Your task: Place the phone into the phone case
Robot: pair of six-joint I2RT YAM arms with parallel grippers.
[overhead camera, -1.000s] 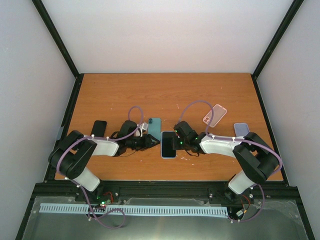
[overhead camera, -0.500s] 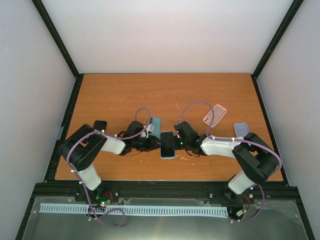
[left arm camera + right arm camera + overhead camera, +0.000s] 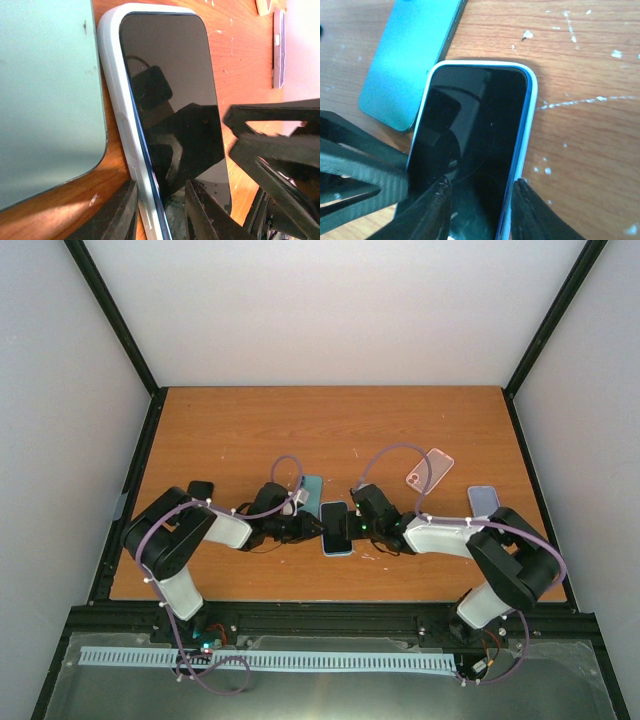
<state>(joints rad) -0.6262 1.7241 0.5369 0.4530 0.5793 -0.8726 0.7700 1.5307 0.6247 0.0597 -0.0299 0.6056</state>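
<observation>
A phone (image 3: 336,528) with a black screen lies face up in a pale blue-white phone case (image 3: 112,75) at the table's near middle. My left gripper (image 3: 315,527) comes from the left. In the left wrist view (image 3: 160,215) one finger is against the case's outer side and the other rests on the screen. My right gripper (image 3: 355,525) comes from the right. In the right wrist view (image 3: 480,210) one finger (image 3: 535,215) is at the case's rim (image 3: 530,110) and the other is on the screen (image 3: 475,130). Both are part open at the phone's long edges.
A teal slab (image 3: 312,488) lies flat just beyond the phone, close to my left fingers (image 3: 45,100). A clear pink case (image 3: 429,468) and a lavender case (image 3: 483,501) lie at the right. A small black object (image 3: 201,489) sits at the left.
</observation>
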